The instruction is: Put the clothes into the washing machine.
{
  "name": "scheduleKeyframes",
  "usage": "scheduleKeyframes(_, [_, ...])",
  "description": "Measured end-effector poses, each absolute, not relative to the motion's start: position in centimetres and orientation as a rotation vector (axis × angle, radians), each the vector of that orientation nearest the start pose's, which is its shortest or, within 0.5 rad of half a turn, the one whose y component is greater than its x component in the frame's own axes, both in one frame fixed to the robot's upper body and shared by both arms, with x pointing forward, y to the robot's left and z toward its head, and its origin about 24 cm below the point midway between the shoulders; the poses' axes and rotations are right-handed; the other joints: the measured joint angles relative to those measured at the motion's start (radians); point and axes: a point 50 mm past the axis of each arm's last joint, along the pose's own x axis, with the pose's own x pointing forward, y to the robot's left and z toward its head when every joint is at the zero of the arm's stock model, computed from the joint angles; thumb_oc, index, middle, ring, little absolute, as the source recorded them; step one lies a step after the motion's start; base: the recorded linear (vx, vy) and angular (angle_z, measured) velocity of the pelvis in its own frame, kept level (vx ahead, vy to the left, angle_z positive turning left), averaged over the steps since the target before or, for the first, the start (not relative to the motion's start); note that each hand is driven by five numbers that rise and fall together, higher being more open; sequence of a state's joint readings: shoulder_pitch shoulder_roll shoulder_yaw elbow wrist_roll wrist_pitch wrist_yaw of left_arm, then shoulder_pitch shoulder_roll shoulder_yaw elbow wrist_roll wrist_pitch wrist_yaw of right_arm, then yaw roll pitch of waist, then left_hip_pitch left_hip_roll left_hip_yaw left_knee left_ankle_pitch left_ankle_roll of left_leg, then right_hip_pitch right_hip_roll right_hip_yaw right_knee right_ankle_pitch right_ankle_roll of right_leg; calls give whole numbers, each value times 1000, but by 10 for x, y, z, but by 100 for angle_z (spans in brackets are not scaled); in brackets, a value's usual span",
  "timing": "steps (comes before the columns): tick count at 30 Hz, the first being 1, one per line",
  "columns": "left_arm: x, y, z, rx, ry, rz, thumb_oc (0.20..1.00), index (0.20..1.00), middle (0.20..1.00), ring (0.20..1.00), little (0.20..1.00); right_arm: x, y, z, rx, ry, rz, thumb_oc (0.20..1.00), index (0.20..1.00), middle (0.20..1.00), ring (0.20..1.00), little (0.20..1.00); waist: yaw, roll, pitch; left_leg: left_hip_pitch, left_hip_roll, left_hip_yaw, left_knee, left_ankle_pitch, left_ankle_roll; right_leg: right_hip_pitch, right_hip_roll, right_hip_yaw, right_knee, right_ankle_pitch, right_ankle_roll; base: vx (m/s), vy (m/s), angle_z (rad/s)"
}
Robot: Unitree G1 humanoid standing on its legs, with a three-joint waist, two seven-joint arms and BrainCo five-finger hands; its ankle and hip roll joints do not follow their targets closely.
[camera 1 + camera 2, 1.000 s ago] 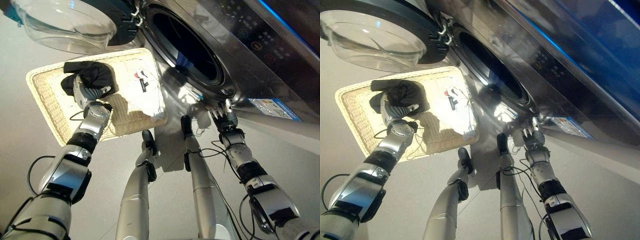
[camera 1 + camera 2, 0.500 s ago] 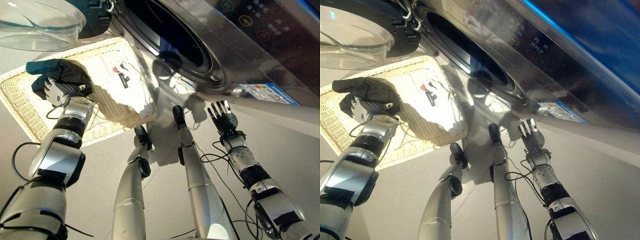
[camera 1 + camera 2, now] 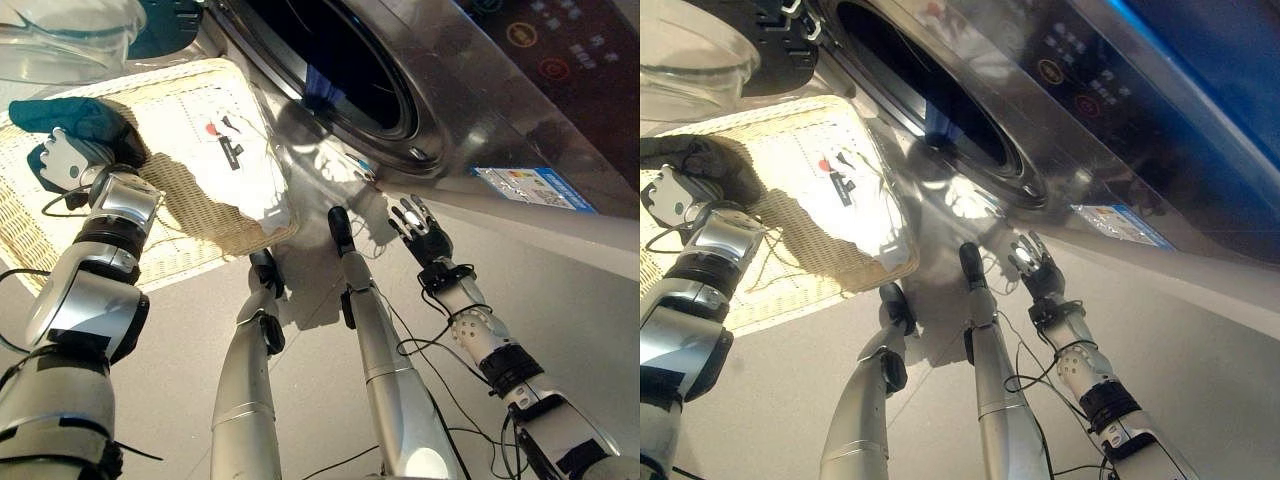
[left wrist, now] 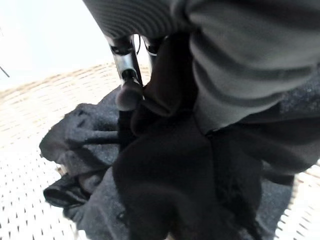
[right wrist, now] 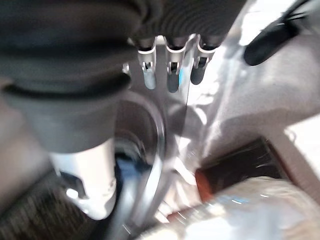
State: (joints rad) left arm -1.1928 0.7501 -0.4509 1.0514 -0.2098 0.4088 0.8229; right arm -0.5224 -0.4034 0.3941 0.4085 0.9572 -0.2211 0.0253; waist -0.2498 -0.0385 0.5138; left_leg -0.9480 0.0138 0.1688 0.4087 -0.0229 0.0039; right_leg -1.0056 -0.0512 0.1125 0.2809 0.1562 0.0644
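A dark garment lies at the far left end of a flat wicker basket. My left hand rests on it, fingers curled into the cloth; up close its fingers dig into the dark folds. A white printed garment lies on the basket's right half. The washing machine's round opening gapes above, with a blue cloth inside. My right hand hangs open, fingers spread, below the opening by the steel front.
The machine's glass door stands swung open over the basket's far end. The steel front panel with a label slopes down on the right. Grey floor lies between basket and machine.
The whole picture has shifted, so the camera moved. My left hand stays clamped on the dark garment. My right hand has spread its fingers wider near the machine's front.
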Motion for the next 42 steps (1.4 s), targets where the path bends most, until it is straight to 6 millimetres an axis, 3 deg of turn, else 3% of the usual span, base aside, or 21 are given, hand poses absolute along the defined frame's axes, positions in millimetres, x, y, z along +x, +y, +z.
scheduleKeyframes(6, [382,296,240,689,-104,934,200,200,200,200,200,343,-137,119,232,-186,296,1000,1000,1000,1000,1000,50,-2,1,57,-1,-64,-43,35,-23,65,0,-58,0,-16,-22,-50,-185,23])
scheduleKeyframes(9, [381,283,217,664,-133,818,200,200,200,200,200,344,-128,129,199,-221,309,1000,1000,1000,1000,1000,100,-3,1,127,3,-105,-115,75,-50,118,5,-96,0,-33,-43,-56,-231,25])
scheduleKeyframes(15, [366,291,168,630,-56,736,200,200,200,200,200,344,-113,132,131,-226,341,1000,1000,1000,1000,1000,183,4,5,220,34,-177,-194,118,-99,199,29,-176,8,-67,-85,-22,-210,20])
scheduleKeyframes(22, [350,279,136,584,-28,492,200,200,200,200,200,348,-97,142,4,-245,365,1000,1000,1000,1000,1000,304,16,11,305,56,-235,-265,158,-144,245,20,-262,102,-152,-135,8,-137,33])
scheduleKeyframes(26, [338,254,128,555,-47,265,200,200,200,200,200,351,-97,143,-70,-232,366,1000,1000,1000,1000,1000,350,35,16,318,59,-242,-268,173,-150,256,3,-302,157,-192,-144,-8,-126,29])
scheduleKeyframes(36, [324,184,127,432,-82,-264,200,200,200,200,200,349,-92,116,-102,-103,459,1000,1000,1000,1000,1000,372,59,21,348,61,-239,-259,177,-153,286,-8,-321,183,-214,-146,3,-39,7])
scheduleKeyframes(42, [319,166,116,420,-48,-398,200,200,200,200,200,341,-87,96,-109,-13,521,1000,1000,1000,1000,1000,360,62,22,358,66,-228,-258,176,-154,293,-4,-319,178,-214,-146,0,2,-4])
